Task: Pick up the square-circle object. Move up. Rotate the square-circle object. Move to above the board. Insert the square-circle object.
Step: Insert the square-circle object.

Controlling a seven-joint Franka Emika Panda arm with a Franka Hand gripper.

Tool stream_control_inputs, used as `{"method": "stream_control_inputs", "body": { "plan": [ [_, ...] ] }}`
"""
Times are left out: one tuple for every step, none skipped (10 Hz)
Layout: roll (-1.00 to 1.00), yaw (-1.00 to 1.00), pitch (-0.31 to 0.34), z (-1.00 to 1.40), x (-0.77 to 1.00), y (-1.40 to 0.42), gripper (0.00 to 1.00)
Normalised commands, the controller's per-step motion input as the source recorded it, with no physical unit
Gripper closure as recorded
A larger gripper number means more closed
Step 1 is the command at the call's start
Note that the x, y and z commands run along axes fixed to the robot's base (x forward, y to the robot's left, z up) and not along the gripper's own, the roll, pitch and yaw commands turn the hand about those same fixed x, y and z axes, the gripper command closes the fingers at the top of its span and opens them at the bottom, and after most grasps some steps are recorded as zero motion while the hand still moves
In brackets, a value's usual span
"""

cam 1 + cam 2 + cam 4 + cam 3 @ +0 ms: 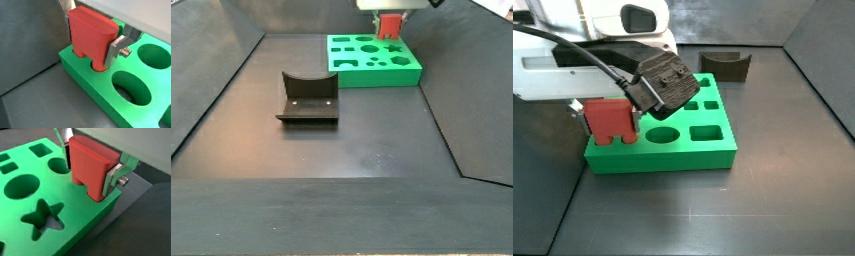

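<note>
Gripper (93, 37): silver plates clamped on small red plastic peg (90, 37).
Below gripper: bright green holed board (100, 85); tip apparently entering corner hole.
Risk: tilt jams peg, drags board.

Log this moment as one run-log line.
phase: insertion | gripper: shut on square-circle object, above board corner | peg tip entering a corner hole | dark grey U-shaped block: apart on floor

The square-circle object (91, 40) is plain red with faint ribbed lines on its face, held in the gripper (95, 36) between silver fingers (120, 45). The board (714, 150) beneath it is bright green, its cut-outs showing darker green inside. Near the floor's (345, 150) dull black middle stands a dark grey U-shaped block (307, 99).
</note>
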Motion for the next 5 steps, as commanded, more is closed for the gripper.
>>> {"method": "stream_control_inputs", "body": {
  "plan": [
    [0.05, 0.19, -0.137, -1.00, -0.03, 0.07, 1.00],
    [0.00, 0.05, -0.163, -0.94, 0.00, -0.06, 1.00],
    [-0.26, 0.00, -0.320, -0.36, -0.02, 0.07, 1.00],
    [-0.28, -0.09, -0.126, -0.19, 0.00, 0.20, 1.00],
    [0.00, 0.00, 0.000, 0.00, 0.00, 0.00, 1.00]
  ]
}}
